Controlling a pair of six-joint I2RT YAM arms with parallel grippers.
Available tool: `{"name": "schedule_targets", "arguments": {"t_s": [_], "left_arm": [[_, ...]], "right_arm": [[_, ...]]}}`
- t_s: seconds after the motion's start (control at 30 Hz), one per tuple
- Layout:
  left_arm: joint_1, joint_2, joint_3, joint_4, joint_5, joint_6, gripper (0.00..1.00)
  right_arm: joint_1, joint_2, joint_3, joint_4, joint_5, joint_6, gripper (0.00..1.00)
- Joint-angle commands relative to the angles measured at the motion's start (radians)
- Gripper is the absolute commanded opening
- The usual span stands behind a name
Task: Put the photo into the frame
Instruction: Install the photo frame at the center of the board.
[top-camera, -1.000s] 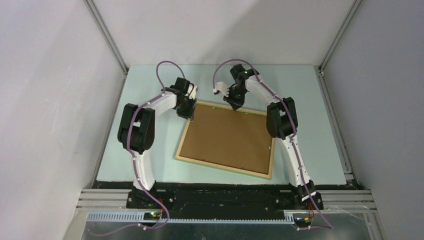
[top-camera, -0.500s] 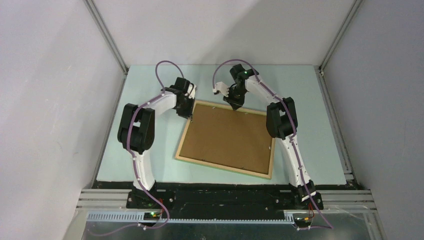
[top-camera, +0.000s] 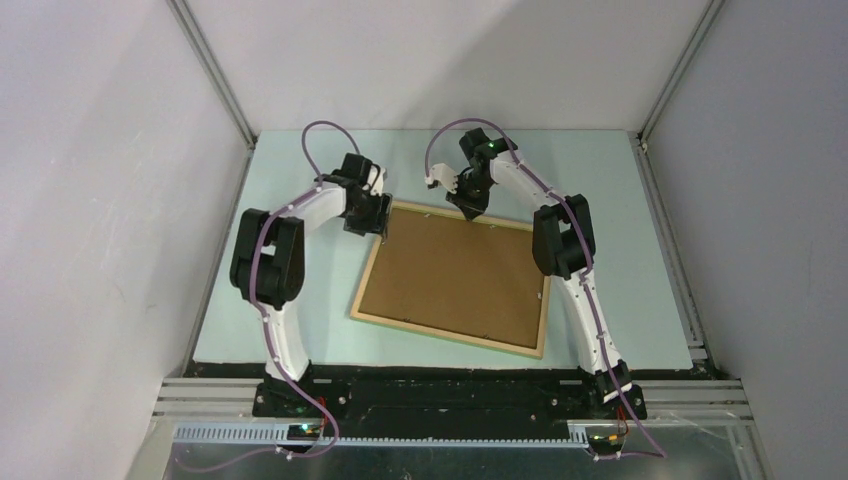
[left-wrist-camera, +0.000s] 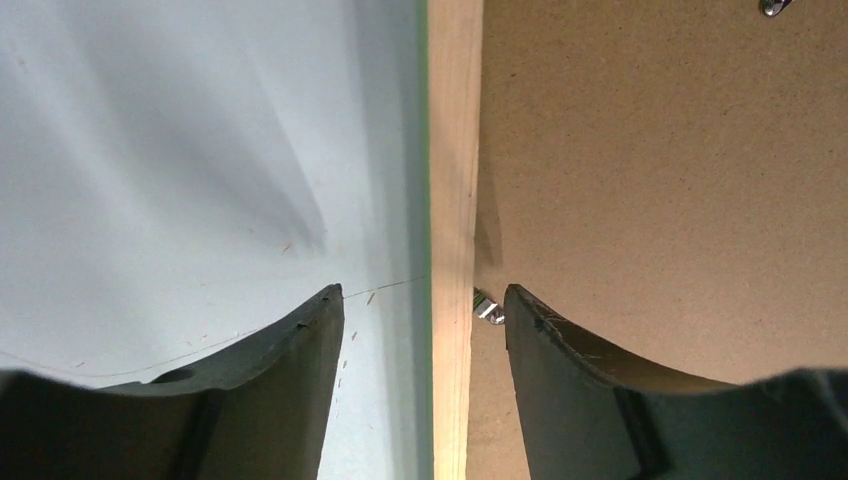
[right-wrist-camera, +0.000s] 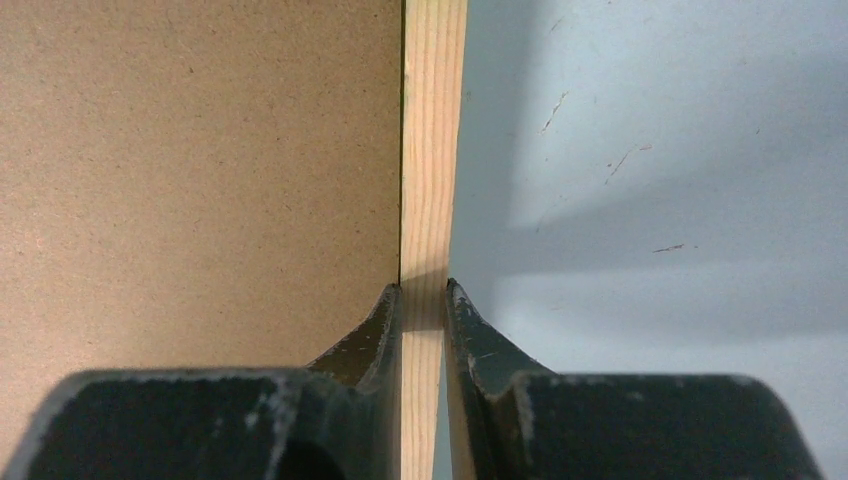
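The frame (top-camera: 447, 337) lies back up on the pale table, its pale wooden rim around a brown backing board (top-camera: 455, 272). The photo is hidden. My left gripper (top-camera: 378, 228) is open at the frame's far left corner. In the left wrist view its fingers straddle the left rail (left-wrist-camera: 452, 150) without touching it, the left gripper (left-wrist-camera: 422, 292) leaving gaps on both sides. A small metal clip (left-wrist-camera: 488, 307) sits beside the right finger. My right gripper (top-camera: 470, 212) is at the far rail. In the right wrist view the right gripper (right-wrist-camera: 424, 287) is shut on the wooden rail (right-wrist-camera: 432, 130).
The table mat (top-camera: 300, 300) is bordered by grey walls and aluminium posts at the left (top-camera: 215, 75) and right (top-camera: 680, 70). Both arm bases stand on the black rail at the near edge (top-camera: 450, 395).
My left gripper has opened off the frame's left rail and its arm has shifted slightly left. The right gripper and the frame have not moved.
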Motion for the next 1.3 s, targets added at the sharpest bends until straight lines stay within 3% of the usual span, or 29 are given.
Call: {"name": "schedule_targets", "arguments": {"t_s": [0.0,0.3,0.6,0.8,1.1,1.27], "left_arm": [[0.023,-0.086,-0.012,0.014,0.025,-0.008,0.66],[0.054,-0.147,-0.067,0.014,0.064,0.02,0.73],[0.063,-0.209,-0.099,0.013,0.018,0.059,0.83],[0.065,-0.241,-0.114,0.016,0.002,0.075,0.88],[0.068,-0.301,-0.148,0.035,-0.009,0.082,0.92],[0.067,-0.326,-0.171,0.058,0.005,0.069,0.94]], "right_arm": [[-0.002,-0.008,-0.035,0.075,0.034,0.017,0.21],[-0.013,-0.097,-0.09,0.107,0.026,0.064,0.49],[-0.036,-0.234,-0.205,0.133,0.011,0.127,0.63],[-0.058,-0.414,-0.386,0.217,0.031,0.219,0.68],[-0.104,-0.731,-0.699,0.389,0.194,0.407,0.76],[-0.168,-0.899,-0.806,0.416,0.185,0.535,0.91]]}}
